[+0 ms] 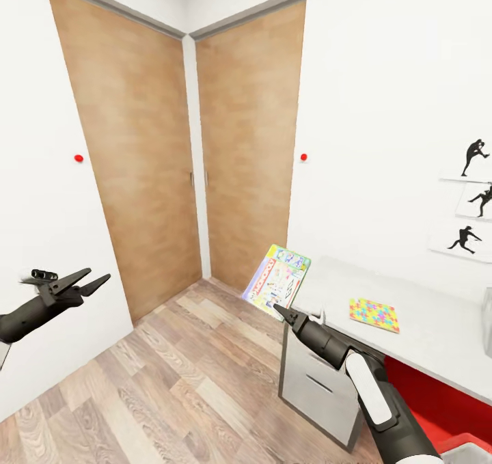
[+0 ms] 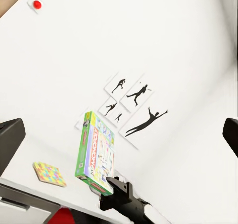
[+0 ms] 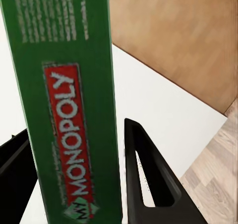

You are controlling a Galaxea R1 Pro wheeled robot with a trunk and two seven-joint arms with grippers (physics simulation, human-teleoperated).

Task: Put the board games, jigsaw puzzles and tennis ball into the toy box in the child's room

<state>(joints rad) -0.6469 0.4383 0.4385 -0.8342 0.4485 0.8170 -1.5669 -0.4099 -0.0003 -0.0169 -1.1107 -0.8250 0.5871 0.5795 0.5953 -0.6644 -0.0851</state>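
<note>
My right gripper (image 1: 282,311) is shut on the lower edge of a pale green board game (image 1: 277,281), holding it upright in the air just off the table's (image 1: 437,334) near end. The right wrist view shows its green side with a red "Monopoly" label (image 3: 69,110) clamped between the two black fingers (image 3: 148,179). One jigsaw puzzle (image 1: 374,314) lies flat on the table top. In the left wrist view, the game (image 2: 96,154) stands above the right gripper (image 2: 114,190), with the puzzle (image 2: 49,174) beside it. My left gripper (image 1: 68,285) hangs open and empty at the left, near the white wall.
Two closed wooden doors (image 1: 143,170) meet in the corner ahead, above wood-plank floor (image 1: 184,382). A grey drawer unit (image 1: 318,389) stands under the table's end, with something red (image 1: 430,396) behind it. Baseball-player silhouettes (image 1: 473,197) hang on the right wall.
</note>
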